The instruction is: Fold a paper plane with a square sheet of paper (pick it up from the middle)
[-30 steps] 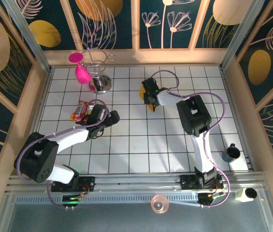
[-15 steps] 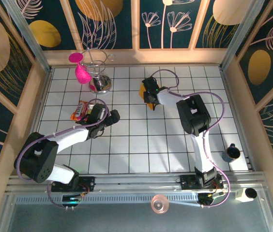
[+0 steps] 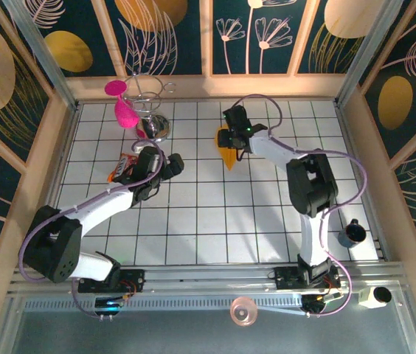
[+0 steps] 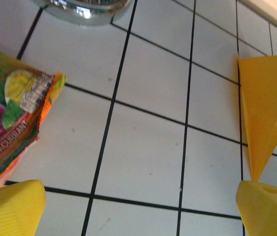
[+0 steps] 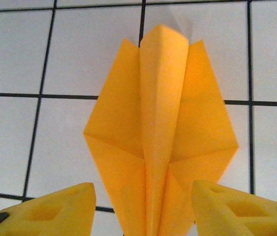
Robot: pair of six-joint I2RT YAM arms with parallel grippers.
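Observation:
The paper plane [image 3: 228,153] is a slim orange-yellow dart with a centre crease, lying flat on the white tiles at the far middle of the table. In the right wrist view the paper plane [image 5: 163,137] spreads its wings between the yellow fingers [image 5: 55,209]. My right gripper [image 3: 231,138] [image 5: 143,196] is open over its narrow end, jaws standing either side of the paper. My left gripper [image 3: 170,165] [image 4: 141,196] is open over bare tile, with the paper plane [image 4: 263,108] off to its right. The square sheet of paper is seen here as this folded plane.
A red-and-yellow snack packet [image 3: 122,168] [image 4: 11,128] lies just left of my left gripper. A chrome stand [image 3: 153,127] and a pink object [image 3: 123,110] are at the far left. A black cup [image 3: 353,233] sits at the right edge. A tape roll [image 3: 244,311] rests on the near rail.
My right gripper's jaws have spread apart from the plane, and it has risen higher above the table. The left gripper has moved slightly farther from the bases.

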